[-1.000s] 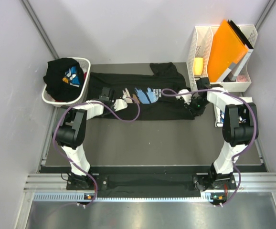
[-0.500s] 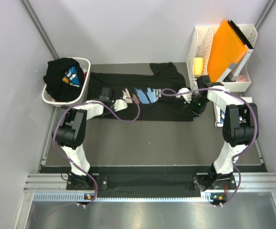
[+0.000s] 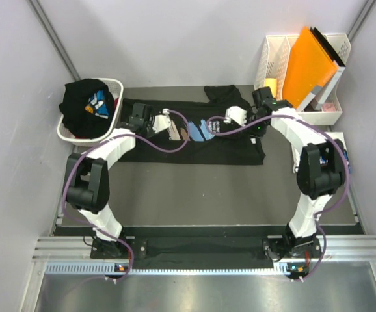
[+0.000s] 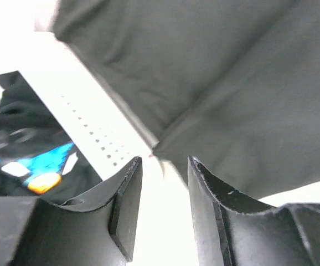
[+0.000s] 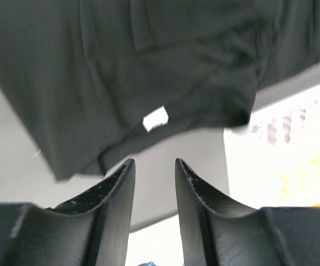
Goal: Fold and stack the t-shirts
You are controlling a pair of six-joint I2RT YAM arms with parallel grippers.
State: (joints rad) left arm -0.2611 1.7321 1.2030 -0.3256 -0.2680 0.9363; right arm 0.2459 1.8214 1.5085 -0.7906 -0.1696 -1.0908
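Note:
A black t-shirt [image 3: 194,140] with a blue, white and tan chest print lies spread flat at the back of the table. My left gripper [image 3: 138,119] is above its left end, next to the basket, open and empty. In the left wrist view the gripper [image 4: 163,160] has black cloth [image 4: 232,83] just beyond its tips. My right gripper [image 3: 254,127] is above the shirt's right end, open and empty. In the right wrist view the gripper [image 5: 154,162] faces the shirt's edge [image 5: 149,66], which has a small white tag. Another black tee [image 3: 86,104] with blue print lies bunched in the basket.
A white laundry basket [image 3: 113,123] stands at the back left and also shows in the left wrist view [image 4: 88,133]. A white file rack [image 3: 276,62] with an orange folder [image 3: 311,65] stands at the back right. White cloth [image 3: 336,140] shows behind the right arm.
Both grippers have moved from the shirt's near part toward the back. The left one went nearly straight back, the right one back and a little to the left. The shirt lies much as before.

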